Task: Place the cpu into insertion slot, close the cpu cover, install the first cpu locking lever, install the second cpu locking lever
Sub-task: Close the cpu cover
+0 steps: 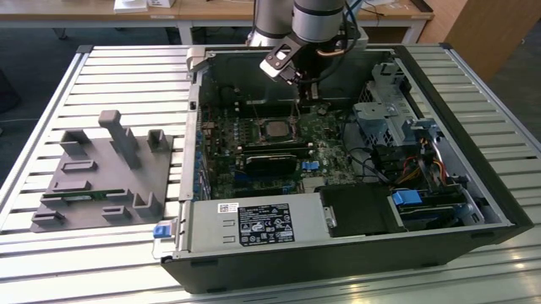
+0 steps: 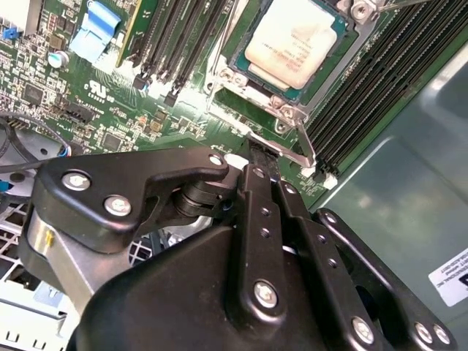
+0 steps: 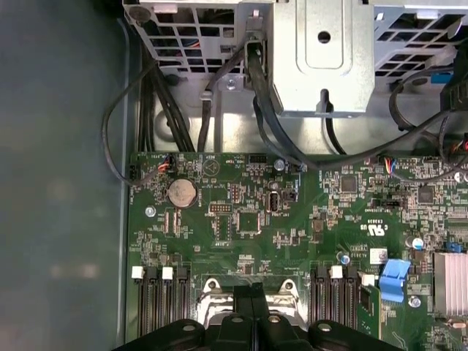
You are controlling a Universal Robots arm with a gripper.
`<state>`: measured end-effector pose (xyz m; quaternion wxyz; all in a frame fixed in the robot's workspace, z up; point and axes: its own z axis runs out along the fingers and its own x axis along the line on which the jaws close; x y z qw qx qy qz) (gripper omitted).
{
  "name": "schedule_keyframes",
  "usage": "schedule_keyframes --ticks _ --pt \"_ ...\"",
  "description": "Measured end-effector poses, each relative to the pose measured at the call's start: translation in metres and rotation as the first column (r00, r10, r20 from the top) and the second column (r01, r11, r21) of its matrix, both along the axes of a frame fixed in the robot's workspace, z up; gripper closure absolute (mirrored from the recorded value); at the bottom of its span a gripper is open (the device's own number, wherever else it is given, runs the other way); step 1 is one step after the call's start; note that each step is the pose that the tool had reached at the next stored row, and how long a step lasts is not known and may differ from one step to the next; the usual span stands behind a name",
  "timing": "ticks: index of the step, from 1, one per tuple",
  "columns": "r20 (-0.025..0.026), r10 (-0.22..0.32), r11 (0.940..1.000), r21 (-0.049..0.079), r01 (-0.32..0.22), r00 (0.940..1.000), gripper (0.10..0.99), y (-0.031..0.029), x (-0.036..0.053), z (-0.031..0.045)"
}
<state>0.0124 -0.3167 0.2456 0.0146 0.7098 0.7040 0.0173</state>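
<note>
Got the cpu (image 2: 292, 42) sitting flat in the insertion slot (image 1: 250, 130), about dead centre of the exterior view, ringed by the cpu cover (image 2: 284, 111). Can spot a thin locking lever (image 2: 303, 146) poking out past the socket corner in the second wrist view, right next to the gripper (image 2: 261, 152). Looks pinched together, nothing between the fingers. Hovering over the green motherboard (image 3: 241, 190) inside the open PC case (image 1: 338, 263); grey fixture block (image 1: 101, 177) off toward the exterior view's left.
</note>
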Motion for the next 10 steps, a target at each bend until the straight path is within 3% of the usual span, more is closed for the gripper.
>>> schedule_keyframes --ticks 10 --pt "0.0 0.0 1.0 0.0 0.0 1.0 0.98 0.0 -0.0061 0.0"
